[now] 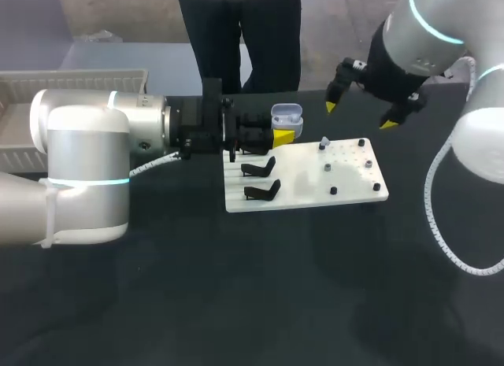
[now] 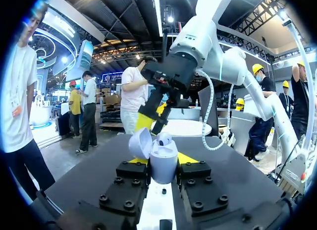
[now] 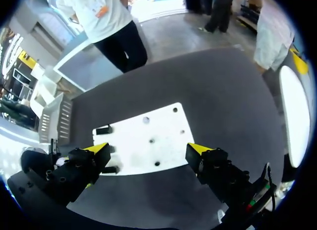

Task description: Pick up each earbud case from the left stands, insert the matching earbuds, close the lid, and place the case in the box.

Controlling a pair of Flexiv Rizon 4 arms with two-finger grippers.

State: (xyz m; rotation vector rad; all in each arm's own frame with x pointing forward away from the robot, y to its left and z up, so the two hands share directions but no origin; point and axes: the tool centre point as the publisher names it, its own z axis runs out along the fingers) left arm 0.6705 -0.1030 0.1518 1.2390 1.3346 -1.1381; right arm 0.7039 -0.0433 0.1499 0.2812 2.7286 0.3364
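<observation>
So, the left gripper has the earbud case pinched, w/ fingers pressed in on it from both sides. The case sits upright and its lid is flipped open and tipped back. It's held at the far edge of the white board, over on the left half, near the black stands. In the left wrist view there's something rounded poking up out of the case (looks like a bud, can't say for sure).

The right gripper hangs above the board's far edge, more toward the right side. Its fingers are spread wide w/ nothing btwn them. From its own wrist view the two yellow tips sit well apart w/ the board below them. It isn't touching the case or the left gripper.

The right half of the board has a scatter of small pegs. A couple have pale bits on top, too small to tell what they are. The box is at the far left of the dark table, well apart from the case
</observation>
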